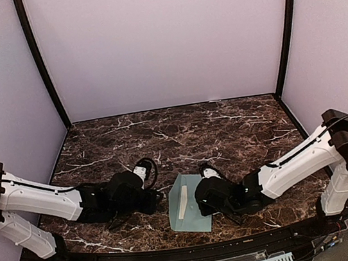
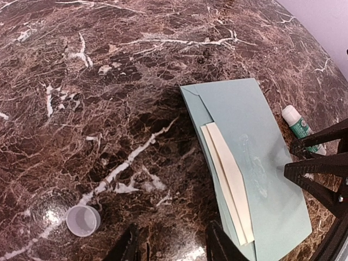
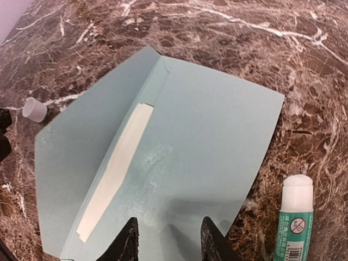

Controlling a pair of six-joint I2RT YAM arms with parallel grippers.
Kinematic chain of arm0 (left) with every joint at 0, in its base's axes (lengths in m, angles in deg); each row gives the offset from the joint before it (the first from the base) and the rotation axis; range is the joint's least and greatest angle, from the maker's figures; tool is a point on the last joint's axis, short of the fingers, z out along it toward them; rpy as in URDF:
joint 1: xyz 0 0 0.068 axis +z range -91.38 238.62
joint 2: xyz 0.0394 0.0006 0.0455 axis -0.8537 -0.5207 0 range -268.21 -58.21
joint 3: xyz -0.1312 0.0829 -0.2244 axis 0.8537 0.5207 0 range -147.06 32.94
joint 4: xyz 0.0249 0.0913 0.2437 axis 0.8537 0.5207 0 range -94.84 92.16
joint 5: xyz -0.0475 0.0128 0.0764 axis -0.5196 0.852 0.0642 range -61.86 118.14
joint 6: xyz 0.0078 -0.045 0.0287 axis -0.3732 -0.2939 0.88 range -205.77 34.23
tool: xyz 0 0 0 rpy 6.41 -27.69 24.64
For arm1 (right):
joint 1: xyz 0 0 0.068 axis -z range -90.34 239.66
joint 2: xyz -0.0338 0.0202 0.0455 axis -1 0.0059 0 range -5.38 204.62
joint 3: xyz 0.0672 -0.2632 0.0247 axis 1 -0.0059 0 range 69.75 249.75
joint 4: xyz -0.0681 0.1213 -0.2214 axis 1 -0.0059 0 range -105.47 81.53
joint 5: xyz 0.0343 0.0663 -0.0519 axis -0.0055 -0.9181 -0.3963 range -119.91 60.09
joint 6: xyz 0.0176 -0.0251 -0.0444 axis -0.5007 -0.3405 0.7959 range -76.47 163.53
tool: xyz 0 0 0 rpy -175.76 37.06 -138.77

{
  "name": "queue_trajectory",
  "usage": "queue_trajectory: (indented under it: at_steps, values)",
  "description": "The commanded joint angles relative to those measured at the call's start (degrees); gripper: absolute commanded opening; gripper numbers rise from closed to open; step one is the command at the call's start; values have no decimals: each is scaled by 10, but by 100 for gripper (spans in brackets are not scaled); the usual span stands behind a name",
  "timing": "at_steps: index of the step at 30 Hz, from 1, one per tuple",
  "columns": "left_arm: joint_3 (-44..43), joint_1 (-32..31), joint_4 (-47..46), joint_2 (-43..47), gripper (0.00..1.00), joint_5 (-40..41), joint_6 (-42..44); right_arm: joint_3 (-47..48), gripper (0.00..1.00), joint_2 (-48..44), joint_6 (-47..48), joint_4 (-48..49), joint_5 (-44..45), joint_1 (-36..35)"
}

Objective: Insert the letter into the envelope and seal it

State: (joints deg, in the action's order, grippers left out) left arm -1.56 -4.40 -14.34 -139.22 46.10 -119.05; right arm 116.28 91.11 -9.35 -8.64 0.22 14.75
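Nearest in the top view, the left gripper (image 1: 160,200) and the right gripper (image 1: 201,206) lie low by the near edge of the dark brown, white-veined marble tabletop (image 1: 226,129). The pale teal-green flat paper envelope (image 1: 190,222) lies between them. The right gripper overlaps the envelope's right side and the left gripper sits just beside its left edge.

The left wrist view shows the left gripper's fingers (image 2: 222,246) apart over bare marble, released, with nothing between them. The right wrist view shows the right gripper's fingers (image 3: 128,242) spread above the envelope's near edge, grasping nothing; whether they touch the paper I cannot tell.

Only the wrist views make clear that the envelope's flap is laid open and that there is a shiny smear on its body. They also show the cream paper letter (image 3: 115,171) as a narrow strip along the flap fold.

Two smaller things are plain only in the wrist views. A green-and-white glue stick (image 3: 296,220) lies on the marble just right of the envelope. A small white round cap (image 2: 83,220) stands apart on the envelope's left
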Motion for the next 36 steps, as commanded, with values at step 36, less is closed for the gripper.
queue_trajectory:
  at_steps: [36]
  values:
    - [-80,4,-84,-160,18,-144,60,30,30,101,-39,-23,-34,-3]
